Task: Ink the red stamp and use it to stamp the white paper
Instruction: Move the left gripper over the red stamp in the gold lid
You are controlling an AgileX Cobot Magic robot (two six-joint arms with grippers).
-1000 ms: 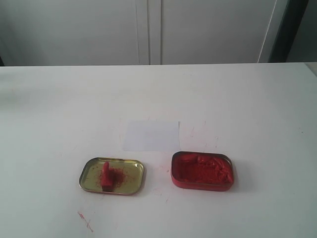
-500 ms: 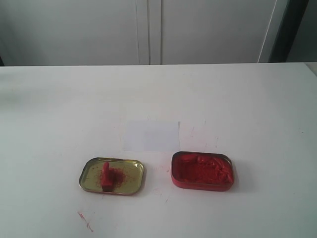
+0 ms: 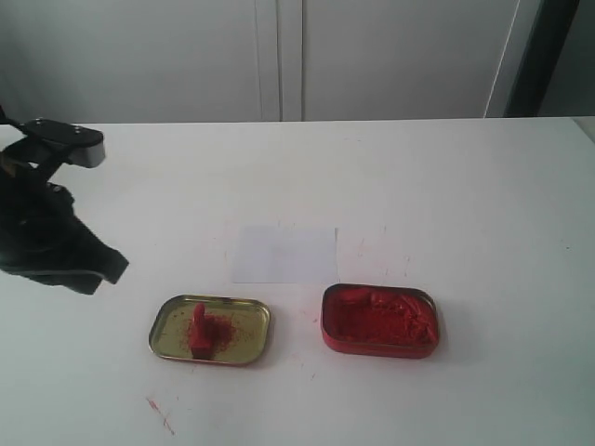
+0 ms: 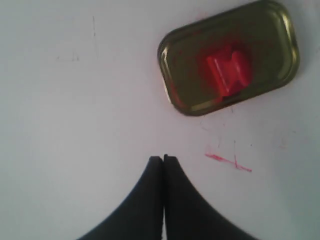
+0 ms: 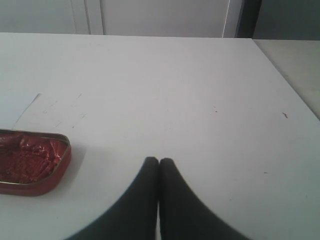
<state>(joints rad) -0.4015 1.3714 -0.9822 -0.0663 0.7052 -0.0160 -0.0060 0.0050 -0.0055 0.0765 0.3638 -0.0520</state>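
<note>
The red stamp [image 3: 197, 327] lies in the shallow gold lid [image 3: 245, 327], which is smeared red; in the left wrist view the stamp [image 4: 230, 72] shows in the same lid [image 4: 270, 40]. The white paper [image 3: 284, 253] lies flat just behind the lid and the red tin. My left arm [image 3: 46, 237] hangs over the table to the left of the lid. The left gripper [image 4: 163, 158] is shut and empty, some way short of the lid. My right gripper [image 5: 159, 160] is shut and empty over bare table, to the right of the tin; the exterior view does not show it.
The open red tin of red paste [image 3: 379, 321] sits right of the lid, also seen as the tin [image 5: 27, 160] in the right wrist view. A red scribble [image 4: 227, 161] marks the table near the left gripper. The table edge [image 5: 285, 75] runs along the right.
The left arm has come into the exterior view from the left edge; it was absent in both earlier frames. The stamp, lid, tin and paper have not moved.
</note>
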